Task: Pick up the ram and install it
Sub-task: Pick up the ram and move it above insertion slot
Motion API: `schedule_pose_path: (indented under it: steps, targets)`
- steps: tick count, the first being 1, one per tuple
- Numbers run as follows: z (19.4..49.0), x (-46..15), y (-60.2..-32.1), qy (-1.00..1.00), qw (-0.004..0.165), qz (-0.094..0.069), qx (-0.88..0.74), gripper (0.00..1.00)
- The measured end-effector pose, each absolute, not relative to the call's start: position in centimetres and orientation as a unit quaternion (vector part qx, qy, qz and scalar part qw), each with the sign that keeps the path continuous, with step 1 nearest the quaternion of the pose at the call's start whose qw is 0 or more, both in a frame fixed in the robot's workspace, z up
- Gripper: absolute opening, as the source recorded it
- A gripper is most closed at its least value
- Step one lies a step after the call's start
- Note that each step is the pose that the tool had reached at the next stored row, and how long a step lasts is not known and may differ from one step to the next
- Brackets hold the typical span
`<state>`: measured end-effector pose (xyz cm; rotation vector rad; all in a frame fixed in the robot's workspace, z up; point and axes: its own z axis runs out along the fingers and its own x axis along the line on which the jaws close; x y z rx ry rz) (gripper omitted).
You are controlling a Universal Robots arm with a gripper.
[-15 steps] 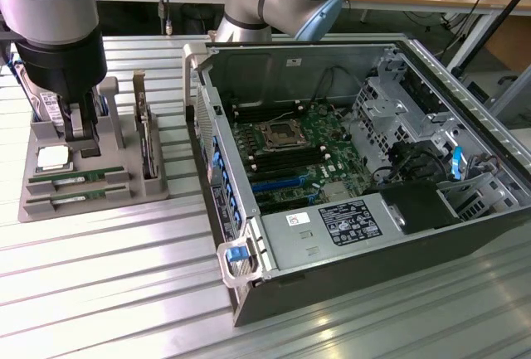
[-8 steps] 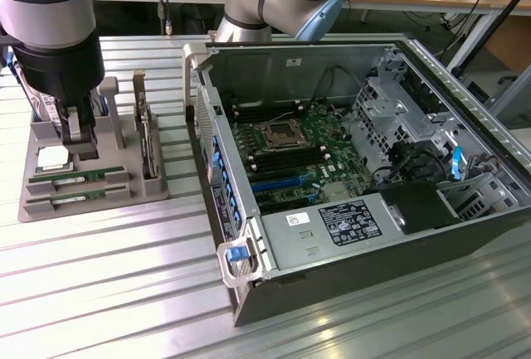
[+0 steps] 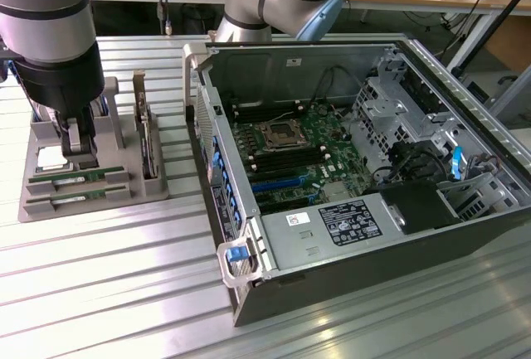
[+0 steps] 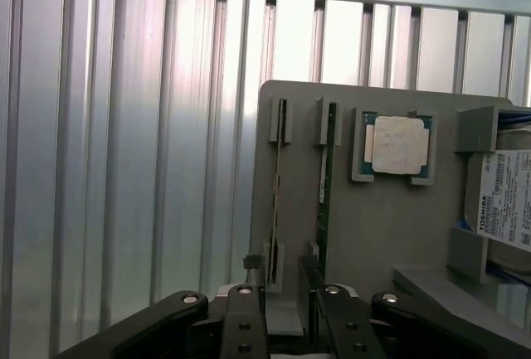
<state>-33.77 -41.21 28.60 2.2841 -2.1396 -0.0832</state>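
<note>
Ram (image 4: 325, 181) — a thin green stick — stands on edge in the slots of a gray tray (image 4: 390, 243), with its twin (image 4: 276, 185) just beside it and a processor chip (image 4: 400, 145) near on the other side. Above the sticks' ends hangs the gripper (image 4: 280, 274), jaws apart and holding nothing. An open computer case (image 3: 373, 268) lies on the slatted table (image 3: 99, 293), to the exterior view's right of the tray.

The gripper (image 3: 80, 153) is hanging over a grey tray (image 3: 33, 210) on the bench (image 3: 124, 293), the ram (image 3: 70, 179) lying just beside its tips, a second stick (image 3: 70, 196) beyond that, the open computer case (image 3: 348, 280) sitting well apart
</note>
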Motion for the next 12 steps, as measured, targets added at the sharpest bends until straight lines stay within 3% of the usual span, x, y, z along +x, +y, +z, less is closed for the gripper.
schedule_pose_path:
  steps: [12]
  targets:
    - [27.1,-34.1,-42.0,-0.683,0.006,-0.027,0.730,0.30]
